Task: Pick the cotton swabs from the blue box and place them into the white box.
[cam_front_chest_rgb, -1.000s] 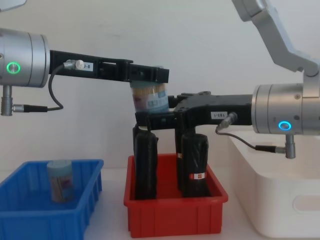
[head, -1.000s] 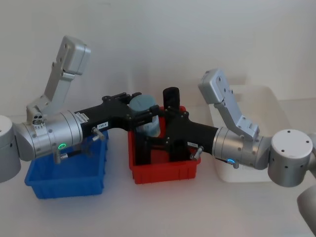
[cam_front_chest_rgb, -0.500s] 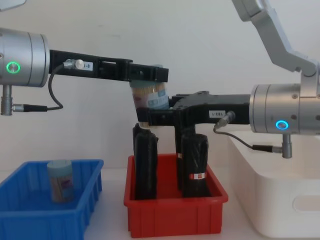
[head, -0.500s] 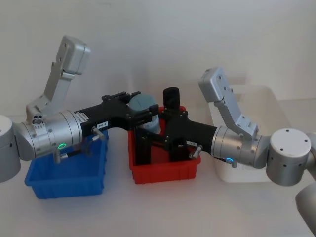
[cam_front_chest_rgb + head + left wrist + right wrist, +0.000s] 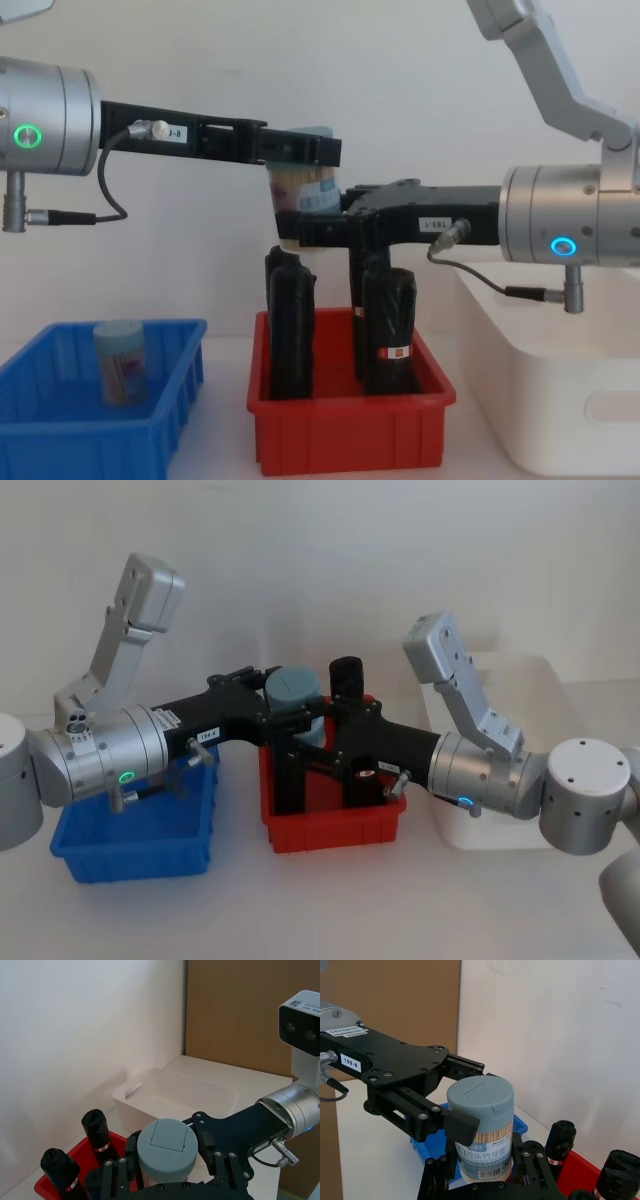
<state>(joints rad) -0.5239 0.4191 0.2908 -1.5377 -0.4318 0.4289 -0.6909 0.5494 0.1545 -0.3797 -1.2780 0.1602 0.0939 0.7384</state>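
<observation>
Mid-air handover above the red bin (image 5: 350, 432): the left gripper (image 5: 303, 152) is opening its jaws on the cotton swab tub (image 5: 305, 198) under its lid. The right gripper (image 5: 300, 233) sits at its base, and it grips the tub. Next, the right must hold firmly and the left finish letting go, before the carry to the white box (image 5: 560, 400).

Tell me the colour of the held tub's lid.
Pale grey-blue lid on the tub; right wrist view shows it best.

Both my arms reach inward and meet mid-air; left tool (image 5: 305, 150) is releasing the cotton swabs (image 5: 303, 196), right tool (image 5: 300, 233) just beneath.
</observation>
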